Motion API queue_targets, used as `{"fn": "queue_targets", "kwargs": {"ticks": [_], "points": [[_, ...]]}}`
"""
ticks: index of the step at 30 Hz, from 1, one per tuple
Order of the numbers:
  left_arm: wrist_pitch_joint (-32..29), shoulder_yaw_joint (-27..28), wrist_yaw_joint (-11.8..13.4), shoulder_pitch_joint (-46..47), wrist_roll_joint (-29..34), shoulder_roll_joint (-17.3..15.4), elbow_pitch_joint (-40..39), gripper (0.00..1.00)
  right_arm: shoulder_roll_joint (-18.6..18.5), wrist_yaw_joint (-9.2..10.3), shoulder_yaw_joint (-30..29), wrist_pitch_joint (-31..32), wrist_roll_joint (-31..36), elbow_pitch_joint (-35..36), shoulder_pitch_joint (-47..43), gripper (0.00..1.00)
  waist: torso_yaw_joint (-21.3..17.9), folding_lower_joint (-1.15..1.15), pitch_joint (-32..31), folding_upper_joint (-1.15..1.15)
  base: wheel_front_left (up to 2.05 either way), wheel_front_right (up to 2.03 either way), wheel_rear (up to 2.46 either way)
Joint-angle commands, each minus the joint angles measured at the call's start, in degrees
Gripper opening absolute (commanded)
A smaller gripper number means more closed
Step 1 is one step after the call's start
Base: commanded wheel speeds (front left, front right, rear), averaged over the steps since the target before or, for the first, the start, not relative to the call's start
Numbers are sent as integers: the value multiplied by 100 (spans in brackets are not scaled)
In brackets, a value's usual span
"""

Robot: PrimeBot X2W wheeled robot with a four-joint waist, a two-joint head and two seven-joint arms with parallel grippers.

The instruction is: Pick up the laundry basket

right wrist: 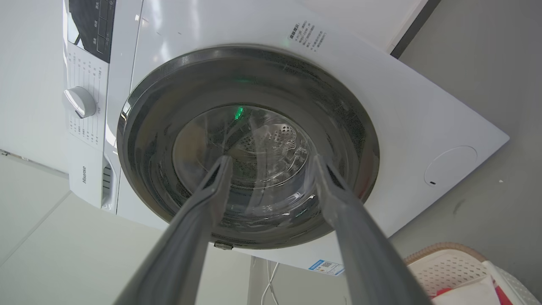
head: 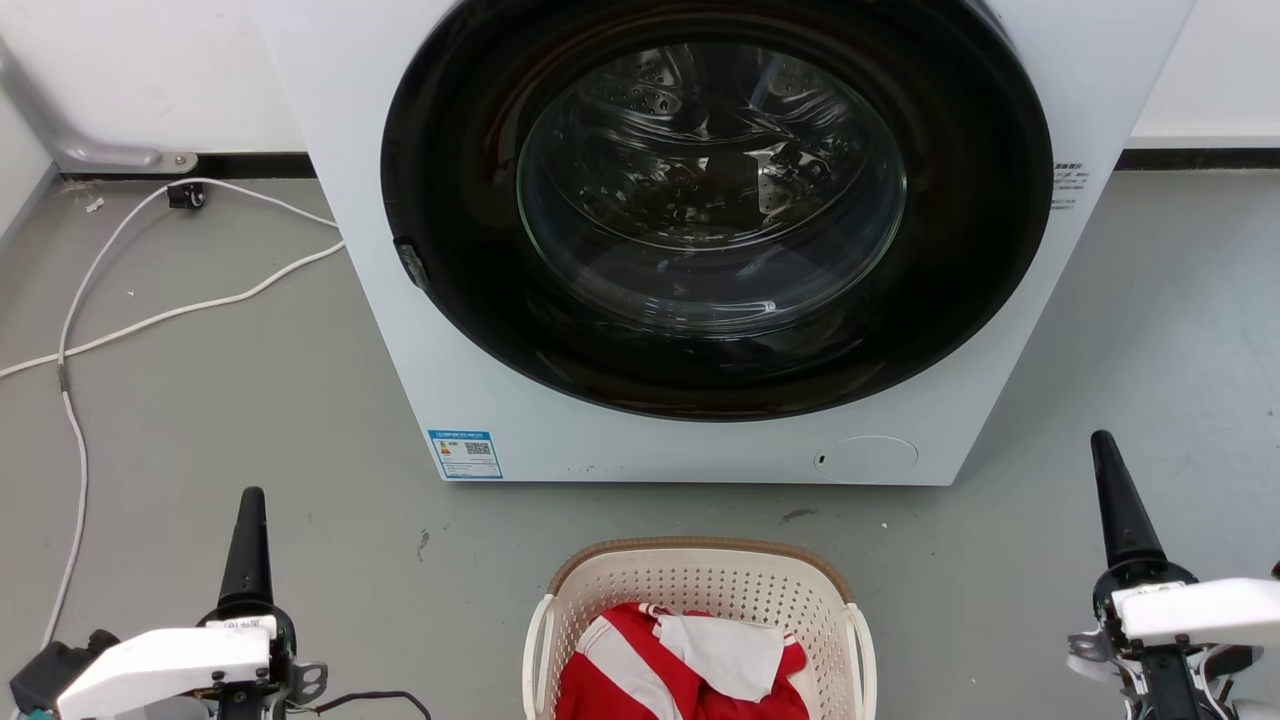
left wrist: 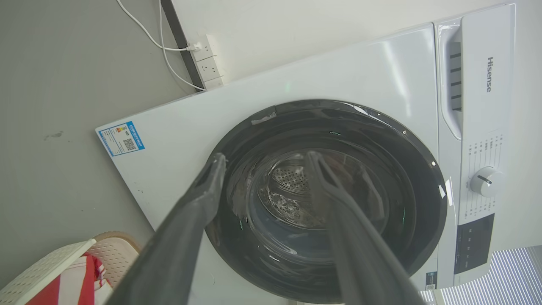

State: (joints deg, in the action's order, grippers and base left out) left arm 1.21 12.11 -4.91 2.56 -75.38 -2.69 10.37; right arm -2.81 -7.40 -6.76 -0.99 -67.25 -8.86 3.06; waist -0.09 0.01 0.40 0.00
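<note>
The basket (head: 700,582) is set upright on the floor (head: 250,420) just in front of the washer (head: 480,380), below the middle of its round door (head: 710,190), with a strip of bare floor left between the two. It is touched by neither tool. Red-and-white clothes (head: 640,665) are heaped inside it. Its brown rim is turned toward the washer, and a white handle is seen on each side.

The left tool (head: 251,500) is held in front of the washer, off its lower left corner and well apart from the basket, with the fingers pointed toward the washer. In the left wrist view, the left tool (left wrist: 266,157) is seen released: a wide gap is left between its two fingers and nothing is held there. The door is framed behind them, and the basket (left wrist: 114,254) is caught in the lower left corner.

The right tool (head: 1104,445) is held off the washer's lower right corner, also well apart from the basket. In the right wrist view, the right tool (right wrist: 272,160) is likewise spread wide and empty before the door, with the basket (right wrist: 444,267) at the lower right.

A white cable (head: 150,320) is trailed over the floor left of the washer, and a blue sticker (head: 465,453) is stuck low on its front
</note>
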Motion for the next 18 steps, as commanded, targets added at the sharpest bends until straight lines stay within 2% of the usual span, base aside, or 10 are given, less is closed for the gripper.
{"fn": "queue_targets", "kwargs": {"ticks": [1, 4, 9, 18], "points": [[60, 24, 72, 91, 198, -23, -207, 100, -17, -9, 20, -68, 347, 206, 162, 100, 0, 0, 2, 0, 0, 0, 0], [122, -17, 182, 34, 462, -23, -356, 100, -17, -9, 78, -132, 826, 367, 170, 100, -3, 0, 4, 0, 0, 0, 0], [224, -173, 166, -58, 1076, -24, -761, 100, -17, -10, 176, -234, 1699, 580, 146, 100, -12, 0, 12, 0, 0, 0, 0], [394, -795, 292, -221, 2755, -25, -1276, 100, -16, -10, 440, -408, 2958, 885, 79, 100, -36, 0, 30, 0, 0, 0, 0]]}}
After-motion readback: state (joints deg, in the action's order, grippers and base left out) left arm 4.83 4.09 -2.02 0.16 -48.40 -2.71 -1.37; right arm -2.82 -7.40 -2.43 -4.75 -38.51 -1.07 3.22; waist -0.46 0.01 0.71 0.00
